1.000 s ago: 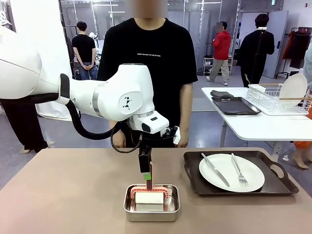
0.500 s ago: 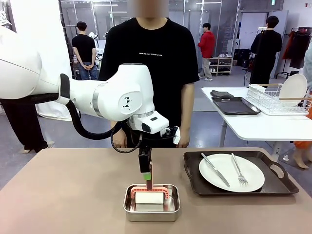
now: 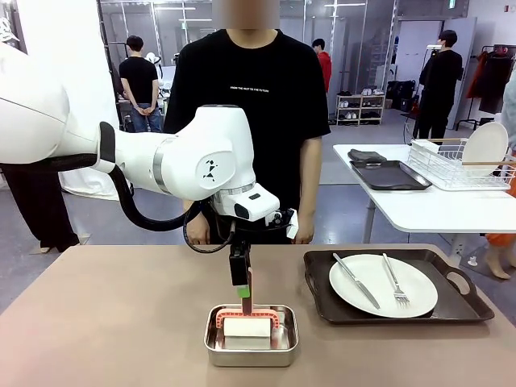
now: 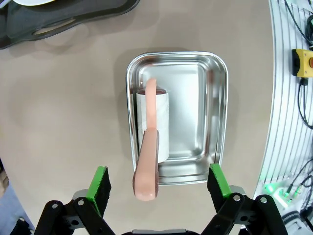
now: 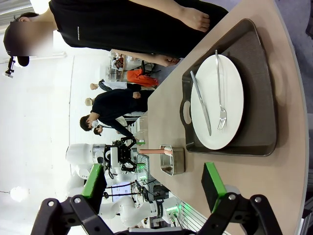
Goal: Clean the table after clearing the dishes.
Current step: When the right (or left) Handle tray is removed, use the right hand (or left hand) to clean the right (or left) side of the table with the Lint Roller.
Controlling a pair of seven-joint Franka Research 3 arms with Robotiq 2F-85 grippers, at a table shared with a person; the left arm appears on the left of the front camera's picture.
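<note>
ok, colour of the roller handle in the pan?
The handle is salmon pink; the left wrist view shows it best.

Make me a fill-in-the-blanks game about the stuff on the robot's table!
1. The white plate sits on a dark ____.
2. On the plate lie a knife and a ____.
3. The white cleaning tool with the pink handle rests inside a shiny steel ____.
4. The left gripper hangs above that tool with its jaws ____.

Missing words: tray; fork; pan; open.
</note>
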